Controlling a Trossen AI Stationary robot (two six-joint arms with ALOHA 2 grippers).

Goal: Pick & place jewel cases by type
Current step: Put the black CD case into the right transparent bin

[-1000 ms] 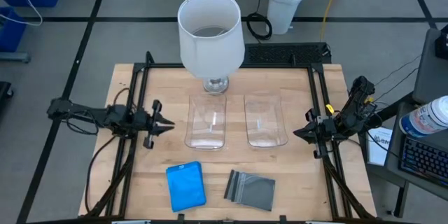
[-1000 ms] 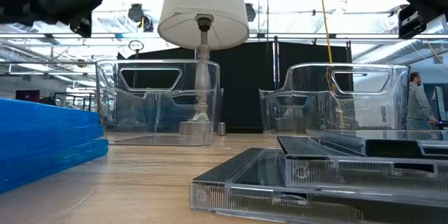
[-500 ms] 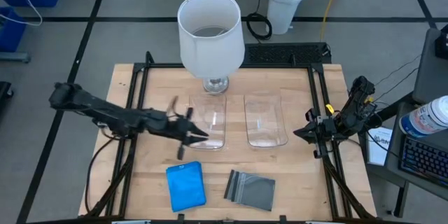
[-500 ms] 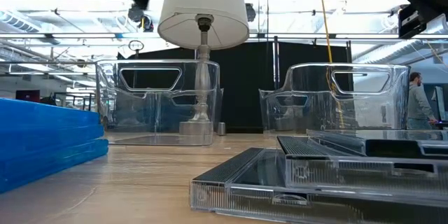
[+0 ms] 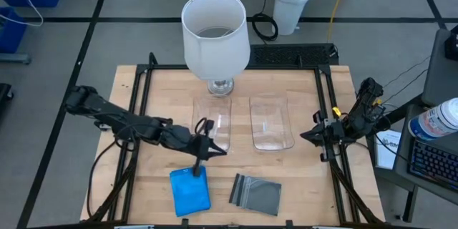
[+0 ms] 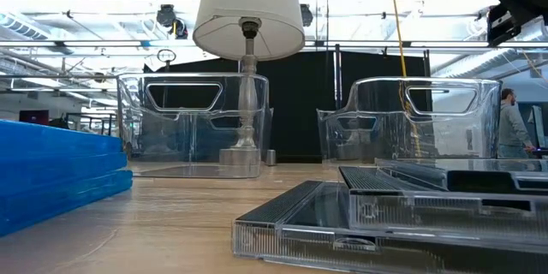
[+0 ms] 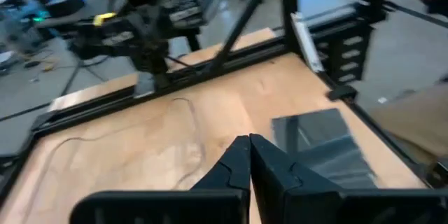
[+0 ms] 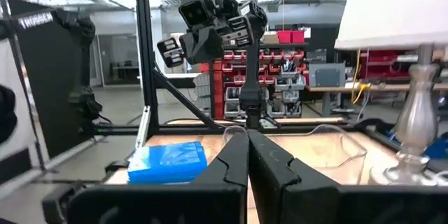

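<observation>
Bright blue jewel cases [image 5: 190, 189] lie stacked flat near the table's front edge, and also show in the low view [image 6: 51, 180] and the right wrist view [image 8: 168, 162]. To their right lie smoky grey jewel cases [image 5: 255, 194] [image 7: 322, 147], overlapping in the low view [image 6: 402, 214]. My left gripper [image 5: 215, 151] [image 7: 248, 155] hangs shut in the air, just beyond the blue stack's far edge and by the left tray's near end. At the table's right edge my right gripper [image 5: 306, 136] [image 8: 246, 150] waits, shut and empty.
Two clear plastic trays [image 5: 212, 123] [image 5: 272, 123] stand side by side mid-table. A white-shaded lamp [image 5: 215, 36] stands behind the left tray. Black frame rails [image 5: 139, 114] [image 5: 330, 114] run along both table sides. Bare wood lies left of the blue cases.
My left gripper has swung out from the table's left edge toward the middle and the near side, rising and tipping, and now hangs over the spot beyond the blue cases. Its fingers have shut on nothing. The cases have stayed in place.
</observation>
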